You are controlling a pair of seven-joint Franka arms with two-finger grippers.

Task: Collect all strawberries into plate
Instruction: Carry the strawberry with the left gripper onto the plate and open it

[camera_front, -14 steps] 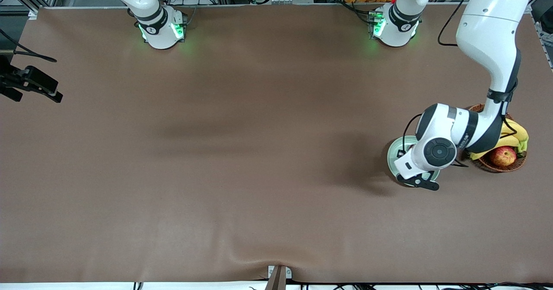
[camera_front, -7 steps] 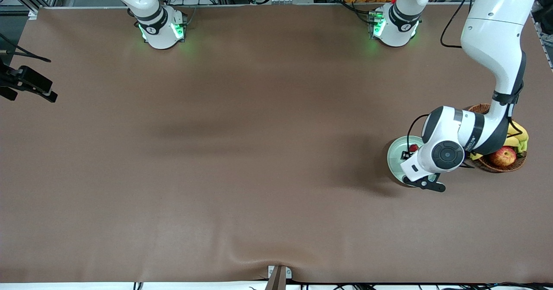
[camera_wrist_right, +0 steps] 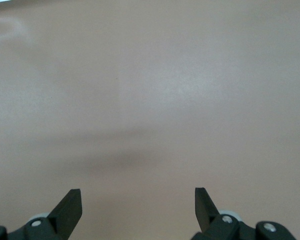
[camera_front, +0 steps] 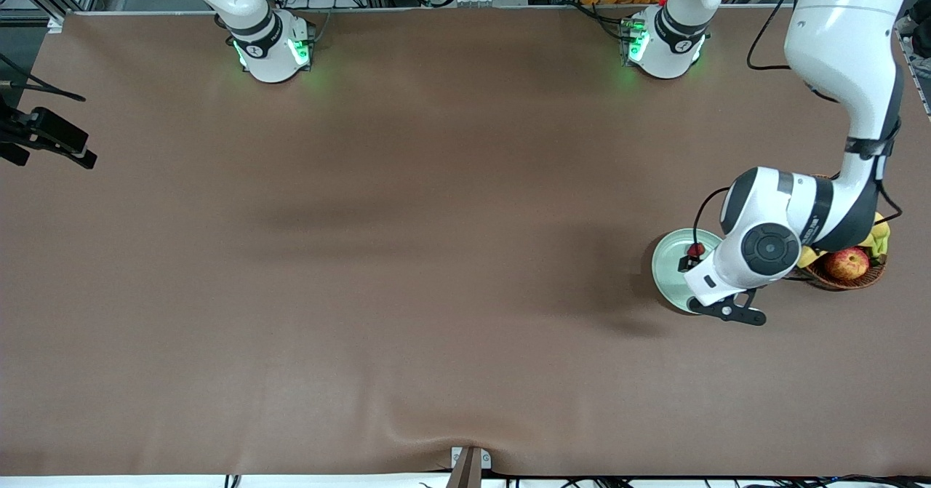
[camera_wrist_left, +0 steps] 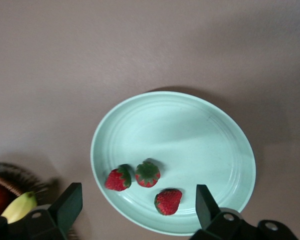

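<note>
Left wrist view looks down on the plate (camera_wrist_left: 190,130), a pale mint round dish sitting flat on the brown desk (camera_front: 407,255) toward the left arm's end, just beside the wicker basket (camera_front: 865,276) that holds an apple (camera_front: 847,262) and a banana (camera_front: 878,228). All three strawberries (camera_wrist_left: 147,174) lie inside the plate, bunched along one stretch of its rim on the basket's side. Two touch each other, one with its green cap turned up toward the camera, the other lying on its side with its cap against its neighbour; the third sits a little apart, its long axis roughly along the rim. The left tool (camera_wrist_left: 135,210) hangs over that edge of the plate with its fingers spread wide and nothing between them. The right tool (camera_wrist_right: 137,207) waits at the right arm's end over bare desk, likewise spread and empty.
</note>
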